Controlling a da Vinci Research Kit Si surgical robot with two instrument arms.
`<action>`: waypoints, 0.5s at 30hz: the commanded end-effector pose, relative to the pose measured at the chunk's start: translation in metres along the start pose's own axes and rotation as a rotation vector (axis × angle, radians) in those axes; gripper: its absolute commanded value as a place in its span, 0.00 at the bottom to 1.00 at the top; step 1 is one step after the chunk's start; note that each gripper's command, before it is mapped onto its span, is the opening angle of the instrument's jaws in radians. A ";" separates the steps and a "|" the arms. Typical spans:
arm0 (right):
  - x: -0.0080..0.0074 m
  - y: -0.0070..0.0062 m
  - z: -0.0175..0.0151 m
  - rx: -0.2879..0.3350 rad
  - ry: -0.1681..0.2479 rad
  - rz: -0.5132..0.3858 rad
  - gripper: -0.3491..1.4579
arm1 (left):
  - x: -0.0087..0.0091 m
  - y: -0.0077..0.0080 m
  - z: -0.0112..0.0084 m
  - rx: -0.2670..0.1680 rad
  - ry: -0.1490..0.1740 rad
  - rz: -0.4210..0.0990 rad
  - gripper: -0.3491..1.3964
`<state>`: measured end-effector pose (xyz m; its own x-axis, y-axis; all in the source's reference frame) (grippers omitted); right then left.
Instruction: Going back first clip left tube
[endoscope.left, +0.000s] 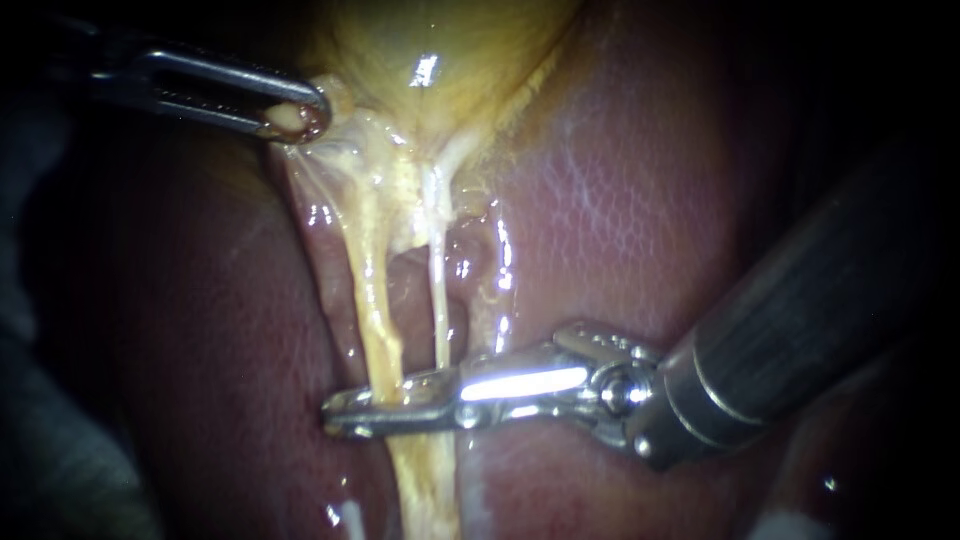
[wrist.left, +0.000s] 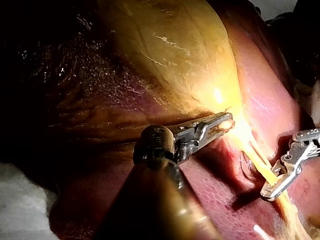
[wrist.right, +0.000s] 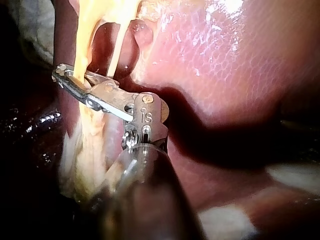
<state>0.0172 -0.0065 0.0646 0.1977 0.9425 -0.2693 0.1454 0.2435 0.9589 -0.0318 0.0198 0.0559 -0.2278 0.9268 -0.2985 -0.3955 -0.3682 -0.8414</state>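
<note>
At the upper left of the endoscope view, my left instrument (endoscope.left: 300, 118) comes in with its jaws pressed onto a scrap of pale tissue (endoscope.left: 285, 120) at the lower edge of the yellow gallbladder (endoscope.left: 440, 50), pinching it from both sides. From that edge two tubes run down side by side over the dark red liver (endoscope.left: 620, 200). The left tube (endoscope.left: 375, 300) is the thicker one, yellow and glistening. The right tube (endoscope.left: 440, 300) is thin and whitish, just beside it. Both look pulled straight. My right instrument (endoscope.left: 365, 405) comes in from the right, its dark shaft slanting down to a bright metal wrist, and its jaws reach across the left tube low down, well apart from my left instrument. These jaws are slightly spread, and the left tube lies in the narrow gap, one jaw in front of it and one behind. I cannot tell whether both jaws press on it. The right tube runs down to the jaws nearer their hinge, and I cannot tell whether it sits inside the gap. From the right wrist, the jaws make a narrow V around the left tube, their tips just past it.
</note>
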 end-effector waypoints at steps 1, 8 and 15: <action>0.0000 0.0000 0.0001 0.002 -0.002 0.000 0.00 | 0.0000 0.0000 0.0000 0.000 0.000 0.000 0.00; 0.0005 0.0004 0.0017 -0.010 0.007 -0.125 0.44 | 0.0000 0.0000 0.0000 0.001 0.000 0.000 0.00; 0.0005 0.0007 0.0019 -0.140 0.032 -0.234 0.47 | 0.0000 0.0000 0.0000 0.000 0.000 0.000 0.00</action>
<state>0.0192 -0.0062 0.0650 0.1446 0.8569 -0.4949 0.0386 0.4948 0.8681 -0.0318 0.0198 0.0559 -0.2274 0.9269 -0.2987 -0.3960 -0.3682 -0.8412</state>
